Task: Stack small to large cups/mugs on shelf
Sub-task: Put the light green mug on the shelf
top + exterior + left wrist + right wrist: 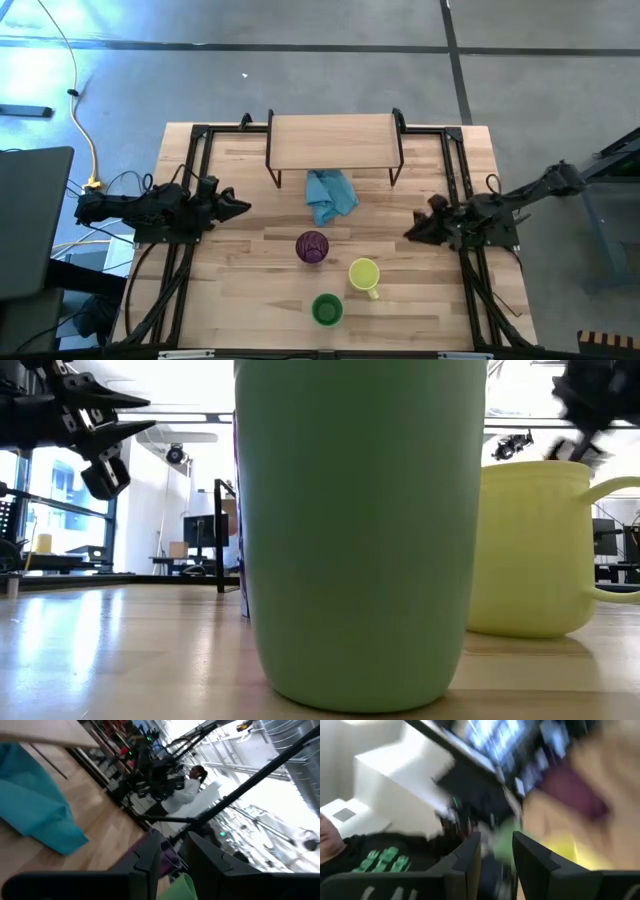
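Hiding purple tumbler [239, 510] | green cup [355, 530] fills low view | right wrist blurred

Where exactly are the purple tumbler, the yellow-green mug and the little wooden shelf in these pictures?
purple tumbler [312, 247]: high view, on its open top, seen from above.
yellow-green mug [363, 273]: high view, on its round opening.
shelf [333, 141]: high view, on the bare middle of its wooden board.

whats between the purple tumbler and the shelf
In the high view, a crumpled light blue cloth lies between the translucent purple tumbler and the low light wood shelf, its upper edge at the shelf's front edge.
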`<state>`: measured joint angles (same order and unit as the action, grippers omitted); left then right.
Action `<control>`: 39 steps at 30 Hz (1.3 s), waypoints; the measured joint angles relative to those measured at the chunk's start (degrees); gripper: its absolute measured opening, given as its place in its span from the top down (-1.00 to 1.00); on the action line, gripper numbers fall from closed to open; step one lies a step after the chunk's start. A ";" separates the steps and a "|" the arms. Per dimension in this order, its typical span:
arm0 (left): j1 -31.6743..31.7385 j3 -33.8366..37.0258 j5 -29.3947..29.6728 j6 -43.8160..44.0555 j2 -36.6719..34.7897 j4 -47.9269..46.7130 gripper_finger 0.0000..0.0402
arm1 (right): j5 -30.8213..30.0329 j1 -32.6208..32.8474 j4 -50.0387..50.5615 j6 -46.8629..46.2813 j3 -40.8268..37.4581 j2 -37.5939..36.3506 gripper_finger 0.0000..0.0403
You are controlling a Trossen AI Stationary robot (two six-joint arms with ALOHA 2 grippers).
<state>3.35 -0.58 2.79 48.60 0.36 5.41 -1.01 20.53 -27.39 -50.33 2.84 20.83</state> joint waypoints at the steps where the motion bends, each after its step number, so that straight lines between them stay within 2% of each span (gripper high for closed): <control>1: -0.02 0.00 0.61 -0.55 0.00 0.00 0.59 | -1.80 0.00 -4.66 5.19 0.18 1.05 0.49; 3: 0.00 0.00 1.25 -0.16 0.00 0.17 0.59 | -3.57 0.05 -11.19 17.77 1.94 3.11 0.49; 5: -0.01 0.00 1.34 -0.30 0.00 0.57 0.59 | -3.47 0.47 -11.50 31.46 5.32 4.82 0.49; 7: -0.01 0.00 1.33 -0.80 0.00 0.31 0.59 | -3.55 1.02 -6.85 43.41 10.43 6.71 0.49; 10: 0.00 0.00 1.33 -3.40 0.00 -0.33 0.59 | -8.92 1.80 2.06 57.49 20.07 10.61 0.49; 14: 0.00 0.00 1.37 -7.08 0.00 -2.68 0.59 | -18.45 4.47 10.89 67.87 35.03 18.31 0.49; 17: 0.00 0.00 1.24 -4.04 0.00 -2.09 0.59 | -26.56 7.00 30.10 69.20 47.30 24.67 0.49; 19: 0.00 0.00 0.66 -1.34 0.00 -2.06 0.59 | -30.93 8.19 48.38 62.20 55.61 29.09 0.49; 21: 0.00 0.00 -0.95 -0.36 0.00 -2.10 0.59 | -32.21 8.71 66.31 47.67 63.39 33.51 0.49; 24: -0.02 0.00 -3.05 -0.09 0.00 -2.21 0.59 | -28.07 8.68 86.12 21.43 73.43 39.32 0.49; 26: 0.00 0.00 -3.39 1.14 0.00 -2.16 0.59 | -23.96 8.71 94.29 8.65 77.75 42.54 0.49; 29: 0.00 0.00 -3.37 2.38 0.00 -2.18 0.59 | -13.94 9.83 98.93 -1.81 81.53 46.07 0.49; 34: 0.00 0.00 -3.30 0.91 0.00 -2.16 0.59 | -0.51 13.15 98.97 -13.59 81.25 51.20 0.49; 36: 0.00 0.00 -3.36 1.16 0.00 -2.26 0.59 | 1.99 14.94 98.95 -18.28 80.24 53.12 0.49; 39: 0.00 0.00 -3.39 1.16 0.00 -3.17 0.59 | 2.18 17.95 97.15 -22.34 78.10 56.06 0.49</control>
<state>3.36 -0.58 -0.60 49.76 0.36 2.24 1.17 38.48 69.76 -72.67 80.94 76.89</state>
